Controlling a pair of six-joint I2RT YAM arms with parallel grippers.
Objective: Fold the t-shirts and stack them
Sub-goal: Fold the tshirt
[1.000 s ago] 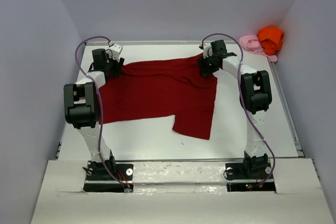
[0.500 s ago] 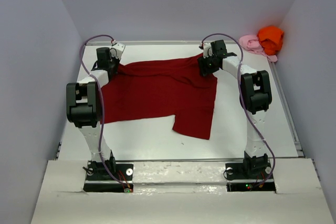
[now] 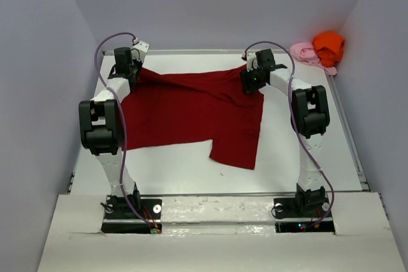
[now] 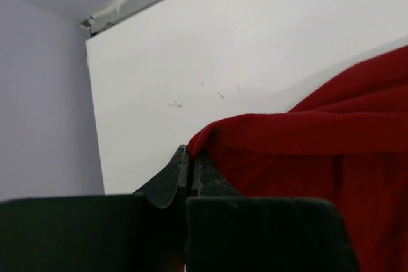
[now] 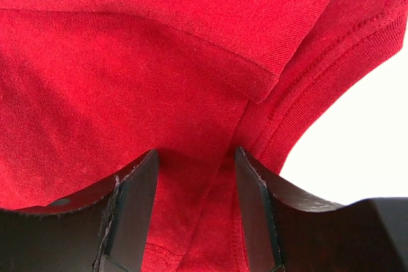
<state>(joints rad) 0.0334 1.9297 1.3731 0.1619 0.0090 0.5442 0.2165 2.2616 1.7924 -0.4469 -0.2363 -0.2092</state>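
Where the task's cloth lies: the large dark red cloth t-shirt (image 3: 191, 113) is spread out on the white flat surface (image 3: 287, 157), between the two arms, and it is not yet folded.
Shape of the red shirt: mostly flat, with long creases along the far edge; one part at the right reaches nearer to the arm bases than the rest.
Left tool (image 4: 189, 160): the fingers are together and clamped on the far left corner of the dark red t-shirt. The cloth bends over just at their tips, near the far left corner of the surface.
Right tool (image 5: 194, 152): it is down on the far right part of the same shirt. Its dark fingers (image 5: 134, 189) stand apart and red cloth with a stitched hem fills the gap. I cannot tell if they really press the cloth.
Other shirts: the bright orange crumpled t-shirt (image 3: 329, 46) and the pale pink crumpled t-shirt (image 3: 305, 51) lie together in the far right corner, touching each other, well apart from the red one.
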